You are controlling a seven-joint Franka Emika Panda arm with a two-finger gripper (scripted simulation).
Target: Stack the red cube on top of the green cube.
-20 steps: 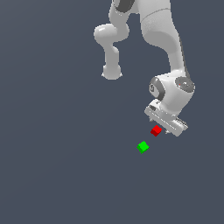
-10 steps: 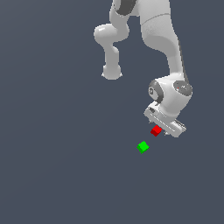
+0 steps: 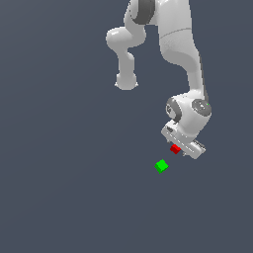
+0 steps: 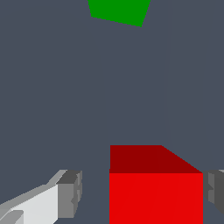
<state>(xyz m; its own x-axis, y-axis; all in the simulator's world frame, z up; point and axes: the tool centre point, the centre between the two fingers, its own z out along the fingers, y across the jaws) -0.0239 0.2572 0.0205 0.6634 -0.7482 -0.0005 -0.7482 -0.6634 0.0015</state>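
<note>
- A white robot arm reaches down from the top of the exterior view over a plain dark grey-blue floor.
- Its gripper (image 3: 177,150) hangs low, with the red cube (image 3: 175,148) directly beneath the hand, partly tucked under it.
- In the wrist view the red cube (image 4: 155,192) sits between the two fingers. One grey finger pad (image 4: 70,194) stands off from one face of the cube with a clear strip of floor between them.
- The other pad (image 4: 216,192) lies just beside the opposite face, with only a thin sliver of floor showing.
- The gripper (image 4: 142,194) therefore has its fingers spread wider than the cube, straddling it and not clamped on it.
- Whether the cube rests on the floor or the far pad touches it, I cannot tell.
- The green cube (image 3: 161,166) lies on the floor near the hand, apart from the red cube, towards the exterior view's left and lower in that picture.
- In the wrist view the green cube (image 4: 119,11) is ahead of the fingers, cut off by the picture's edge.
</note>
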